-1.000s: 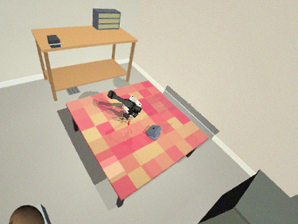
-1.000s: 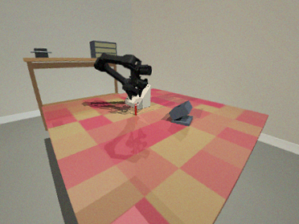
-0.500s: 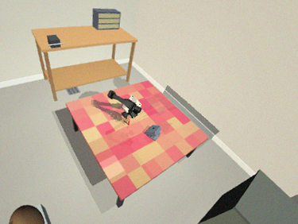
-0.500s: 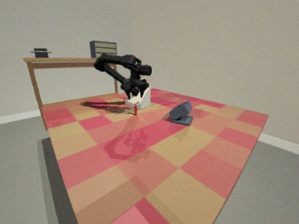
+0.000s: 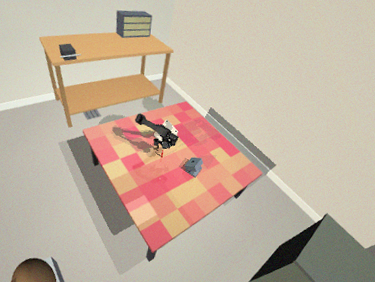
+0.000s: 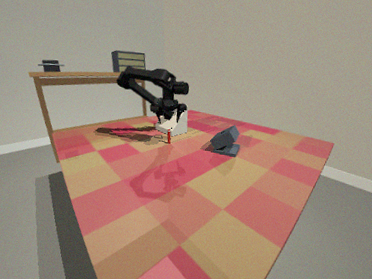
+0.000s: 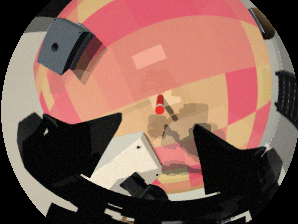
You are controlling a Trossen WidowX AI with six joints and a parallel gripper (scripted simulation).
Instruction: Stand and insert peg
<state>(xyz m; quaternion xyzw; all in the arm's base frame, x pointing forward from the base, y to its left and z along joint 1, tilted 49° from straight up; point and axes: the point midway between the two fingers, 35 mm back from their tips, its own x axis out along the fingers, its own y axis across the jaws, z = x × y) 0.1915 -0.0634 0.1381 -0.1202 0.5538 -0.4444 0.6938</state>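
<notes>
Exterior view, left to right: from the bench's left edge, open surface runs to the gripper, its fingers wide and holding nothing, with the red peg upright just beyond its fingertips, long axis vertical. Further right, toward the bench's far right corner, the sloped panel stands apart, so sideways room around the peg looks ample.Exterior view, left to right: from the left edge of the bench (image 5: 160, 218) (image 6: 243, 226) (image 7: 175, 32), room runs to the gripper (image 5: 163, 145) (image 6: 169, 122) (image 7: 158, 121), fingers wide and holding nothing; the red peg (image 5: 162, 154) (image 6: 169, 137) (image 7: 160, 103) stands just beyond the fingertips, its long axis upright. Toward the bench's far right corner, the sloped panel (image 5: 194, 166) (image 6: 225, 137) (image 7: 61, 48) sits apart, probably leaving space to close around the peg.

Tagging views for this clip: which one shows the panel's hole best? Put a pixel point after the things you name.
The wrist view: the panel's face (image 5: 190, 164) (image 6: 225, 137) (image 7: 57, 46) is turned to it, with the hole (image 7: 55, 47) a clear dark spot. Top shows the panel small; exterior shows it side-on, no hole visible.
</notes>
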